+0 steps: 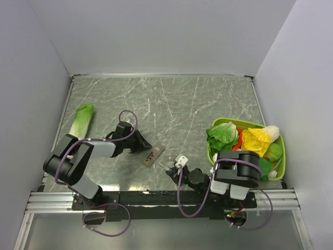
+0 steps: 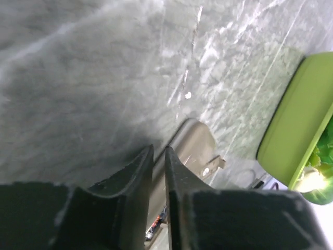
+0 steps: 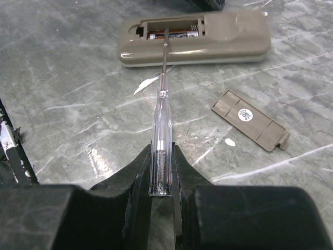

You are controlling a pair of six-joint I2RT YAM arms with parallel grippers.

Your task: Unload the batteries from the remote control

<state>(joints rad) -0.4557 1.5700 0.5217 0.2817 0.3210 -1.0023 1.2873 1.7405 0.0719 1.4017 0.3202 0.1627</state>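
Observation:
The remote control (image 3: 208, 44) lies back-up on the marble table, its dark battery recess uncovered; it also shows at centre in the top view (image 1: 154, 155). A battery (image 3: 174, 35) with a red-and-black wrap sits in the recess. My right gripper (image 3: 162, 151) is shut on a clear-handled screwdriver (image 3: 160, 125), whose metal tip reaches into the recess at the battery. From above, the right gripper (image 1: 171, 171) is just right of the remote. My left gripper (image 2: 157, 151) (image 1: 144, 145) hangs over the remote's far end (image 2: 192, 138), its jaws a thin slit apart with nothing between them.
The detached battery cover (image 3: 250, 120) lies flat to the right of the screwdriver, and its tab end shows in the left wrist view (image 2: 213, 166). A green tray (image 1: 244, 124) of toy vegetables stands at the right. A pale-green cabbage (image 1: 82, 119) lies far left. Walls enclose the table.

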